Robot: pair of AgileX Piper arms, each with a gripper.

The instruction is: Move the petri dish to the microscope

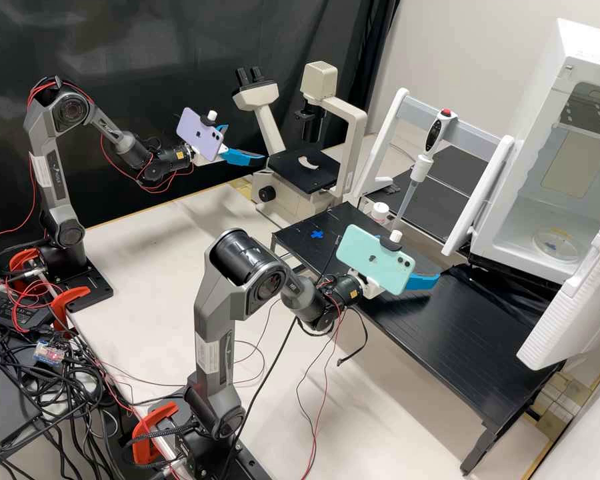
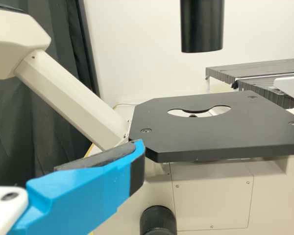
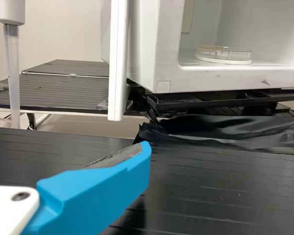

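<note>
Can see a broad, pale worktop point(image 1: 160, 233) in the high view, and at the right a boxy white chamber point(image 1: 480, 233) with an open door. Can also see a long, black, ridged table point(image 1: 447, 340) before the chamber, then a cream-coloured microscope point(image 1: 287, 200) with a flat black stage point(image 1: 293, 170) behind the worktop. Can make out a white-and-grey frame stand point(image 1: 460, 137) between microscope and chamber. Can find the left white gripper with blue fingers point(image 1: 246, 143) near the stage, set wide, gripping nothing. Can find its right twin gripper point(image 1: 420, 259) above the ridged table, likewise wide and holding nothing. Can spot a slim white pipette with a red button point(image 1: 421, 168) hanging at the stand, and a lilac phone point(image 1: 200, 133) and a mint-green phone point(image 1: 375, 260) mounted on the left and right grippers respectively. Can see the round, clear, shallow petri dish point(image 3: 223, 54) inside the chamber, on its floor. Lastly, can pick out a small white jar point(image 1: 380, 211) behind the ridged table and a blue cross-shaped mark point(image 1: 317, 234) on it.
</note>
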